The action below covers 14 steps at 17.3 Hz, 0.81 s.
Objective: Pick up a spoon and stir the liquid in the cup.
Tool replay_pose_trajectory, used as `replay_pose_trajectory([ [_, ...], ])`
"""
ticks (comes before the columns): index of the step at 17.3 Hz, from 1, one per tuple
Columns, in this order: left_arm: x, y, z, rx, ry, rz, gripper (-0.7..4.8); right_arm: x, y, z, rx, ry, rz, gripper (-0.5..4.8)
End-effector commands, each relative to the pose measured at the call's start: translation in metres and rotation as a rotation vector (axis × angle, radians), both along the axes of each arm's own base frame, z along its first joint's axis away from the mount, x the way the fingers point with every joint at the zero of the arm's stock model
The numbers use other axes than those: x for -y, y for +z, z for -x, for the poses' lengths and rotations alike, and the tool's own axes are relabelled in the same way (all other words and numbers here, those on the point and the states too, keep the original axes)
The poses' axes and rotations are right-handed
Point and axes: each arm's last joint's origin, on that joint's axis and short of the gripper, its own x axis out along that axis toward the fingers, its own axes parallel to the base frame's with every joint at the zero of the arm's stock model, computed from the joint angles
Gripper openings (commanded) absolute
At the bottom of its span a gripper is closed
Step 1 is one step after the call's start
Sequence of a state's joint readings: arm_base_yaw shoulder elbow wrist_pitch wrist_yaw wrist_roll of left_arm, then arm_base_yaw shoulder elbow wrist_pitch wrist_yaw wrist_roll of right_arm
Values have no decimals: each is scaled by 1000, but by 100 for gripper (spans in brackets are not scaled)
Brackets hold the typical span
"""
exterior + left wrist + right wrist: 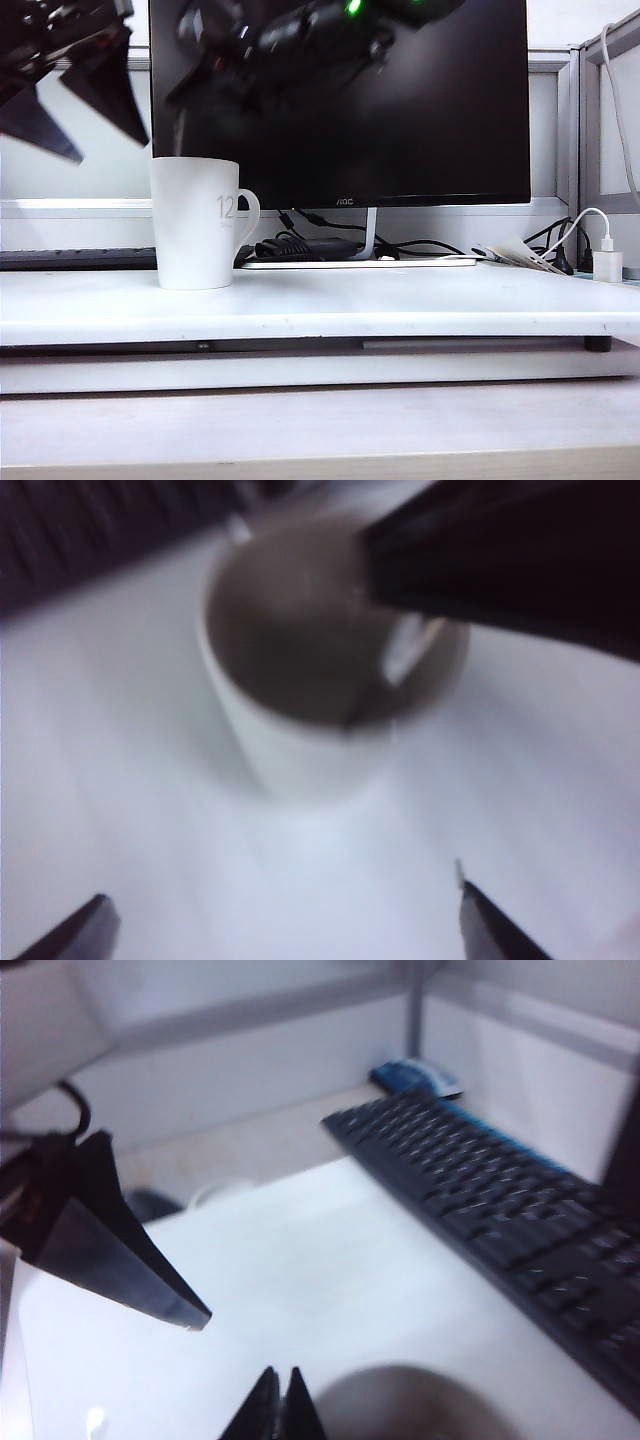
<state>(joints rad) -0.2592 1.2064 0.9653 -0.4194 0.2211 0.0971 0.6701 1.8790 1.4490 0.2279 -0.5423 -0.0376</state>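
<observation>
Cup (196, 222) stands left-centre of the exterior frame on the white desk (400, 300); spoon (405, 650) leans inside it, only the handle showing. Right gripper (280, 1405) over the rim w/ jaws pinched together (grip on the spoon not visible). Left gripper (280, 920) spread wide, empty, left of the cup. Step: picking up the spoon; next needs a confirmed hold, then stir

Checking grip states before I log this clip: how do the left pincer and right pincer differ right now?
The left pincer stands wide open; the right pincer is shut, tips meeting. The left pincer hangs back from the cup, looking down on it, while the right pincer sits over the cup's mouth, by the spoon. Both have dark, pointed fingers.
</observation>
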Motion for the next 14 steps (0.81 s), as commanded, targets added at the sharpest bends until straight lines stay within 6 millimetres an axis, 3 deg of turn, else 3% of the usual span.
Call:
replay_pose_trajectory([
  [1, 2, 11, -7, 128, -5, 37, 479, 12, 16, -4, -59, -41, -84, -2],
  [3, 5, 16, -13, 206, -22, 68, 479, 16, 23, -10, -75, -47, -96, -2],
  [7, 10, 3, -29, 196, -65, 93, 479, 7, 48, -28, -52, -39, -108, -2],
  [14, 9, 2, -26, 159, -60, 81, 479, 6, 33, -35, -70, -68, 65, -2],
])
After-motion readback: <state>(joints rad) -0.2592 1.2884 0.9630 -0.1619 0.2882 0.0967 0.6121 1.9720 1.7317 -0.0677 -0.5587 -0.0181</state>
